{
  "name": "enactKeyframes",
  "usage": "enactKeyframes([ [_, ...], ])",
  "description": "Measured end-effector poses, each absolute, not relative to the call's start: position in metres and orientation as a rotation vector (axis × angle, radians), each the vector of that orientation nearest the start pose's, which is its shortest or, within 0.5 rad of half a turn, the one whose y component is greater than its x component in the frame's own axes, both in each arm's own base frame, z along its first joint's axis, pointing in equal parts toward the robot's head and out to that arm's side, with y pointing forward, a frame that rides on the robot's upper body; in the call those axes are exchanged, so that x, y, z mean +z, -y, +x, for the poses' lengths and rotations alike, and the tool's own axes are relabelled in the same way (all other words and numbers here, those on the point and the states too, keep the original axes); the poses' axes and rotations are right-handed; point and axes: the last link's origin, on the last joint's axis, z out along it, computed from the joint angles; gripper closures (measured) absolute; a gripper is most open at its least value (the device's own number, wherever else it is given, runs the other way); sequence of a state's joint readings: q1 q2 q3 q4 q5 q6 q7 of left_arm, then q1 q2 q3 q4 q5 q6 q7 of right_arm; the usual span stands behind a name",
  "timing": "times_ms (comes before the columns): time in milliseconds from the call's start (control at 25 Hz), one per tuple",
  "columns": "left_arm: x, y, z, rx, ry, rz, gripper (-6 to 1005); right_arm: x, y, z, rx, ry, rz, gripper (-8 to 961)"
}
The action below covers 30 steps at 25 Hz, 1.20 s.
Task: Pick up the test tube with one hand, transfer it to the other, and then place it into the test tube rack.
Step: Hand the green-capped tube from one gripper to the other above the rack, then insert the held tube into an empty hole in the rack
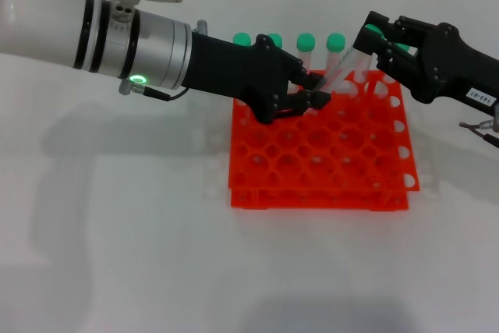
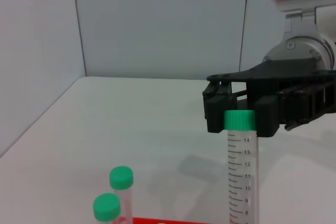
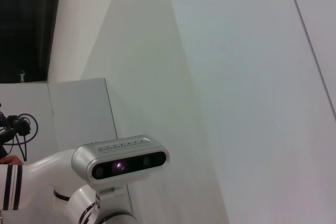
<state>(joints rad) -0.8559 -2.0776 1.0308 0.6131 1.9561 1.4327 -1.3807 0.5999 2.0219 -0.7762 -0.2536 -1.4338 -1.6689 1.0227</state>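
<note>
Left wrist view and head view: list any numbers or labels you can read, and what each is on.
"14", "13", "12", "11", "10", "9", "8": graduation numbers down the test tube, its cap between the right gripper's fingers.
White label on the right gripper, head view: printed, too small to read.
Left gripper, rack: no text.

Test tube (image 2: 242, 174) base cut off (bottom edge); rack (image 2: 157, 221) mostly cropped

I have both arms reaching in over the far side of the work area. My left gripper (image 1: 316, 91) points right, fingers closed low on the tube. My right gripper (image 1: 373, 37) angles left, fingers clamping its cap.
</note>
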Motion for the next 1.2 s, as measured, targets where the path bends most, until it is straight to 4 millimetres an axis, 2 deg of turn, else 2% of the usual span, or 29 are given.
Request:
enactKeyframes([
  [200, -0.05, -0.383, -0.141, -0.494, 0.11, -3.043, 673, 0.003, -0.335, 0.225, 1.342, -0.406, -2.419, 700],
  [600, -0.046, -0.386, -0.136, -0.49, 0.3, -3.033, 662, 0.005, -0.336, 0.226, 1.331, -0.4, -2.42, 700],
  [800, -0.028, -0.378, -0.135, -0.463, 0.359, -3.031, 657, 0.008, -0.338, 0.226, 1.317, -0.379, -2.426, 699],
  [1040, 0.013, -0.362, -0.147, -0.457, 0.412, -2.92, 453, 0.014, -0.342, 0.223, 1.3, -0.35, -2.432, 699],
  [1160, 0.026, -0.351, -0.161, -0.469, 0.424, -2.856, 194, 0.017, -0.346, 0.222, 1.285, -0.346, -2.439, 699],
  [1200, 0.03, -0.346, -0.169, -0.481, 0.43, -2.828, 176, 0.017, -0.347, 0.221, 1.281, -0.346, -2.441, 699],
])
